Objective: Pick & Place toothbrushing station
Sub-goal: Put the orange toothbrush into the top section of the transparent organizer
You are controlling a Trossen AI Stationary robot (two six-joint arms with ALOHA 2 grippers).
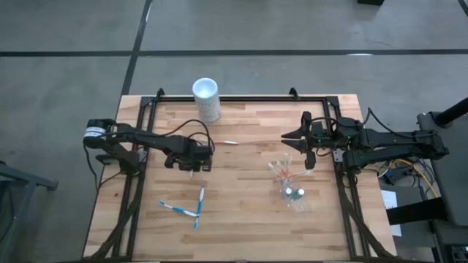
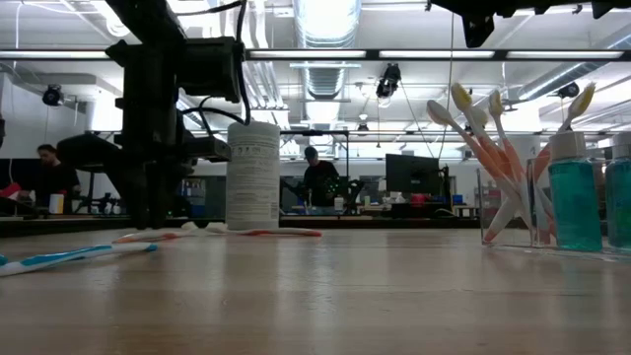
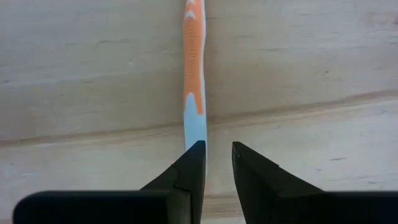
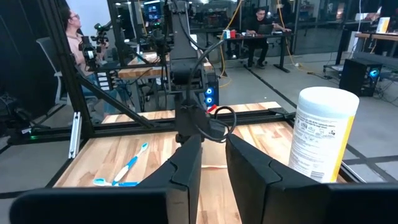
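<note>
The clear cup (image 1: 285, 172) (image 2: 513, 207) stands on the table's right half, with orange-and-white toothbrushes leaning in it. Another orange-and-white toothbrush (image 3: 193, 68) (image 2: 148, 237) lies flat on the wood under my left gripper (image 3: 217, 149) (image 1: 194, 166). That gripper points straight down, its fingertips low over the table and a narrow gap apart, with bare wood showing in the gap. A second orange toothbrush (image 1: 228, 142) lies farther back. Two blue-and-white toothbrushes (image 1: 179, 210) (image 1: 199, 207) lie near the front left. My right gripper (image 4: 213, 146) (image 1: 287, 136) hovers level and high beside the cup, its narrow gap empty. My left gripper has one fingertip (image 3: 194, 155) over the toothbrush's pale end (image 3: 194, 127), which passes out of sight behind it. The toothbrush runs along the fingers' gap but to one side of it, not between them. Whether the fingertip touches it I cannot tell.
A tall white canister (image 1: 206, 98) (image 2: 253, 176) stands at the far edge. Two small bottles with teal liquid (image 1: 295, 193) (image 2: 575, 192) stand just in front of the clear cup. A black frame rail (image 1: 241, 97) borders the table. People sit at desks in the room beyond.
</note>
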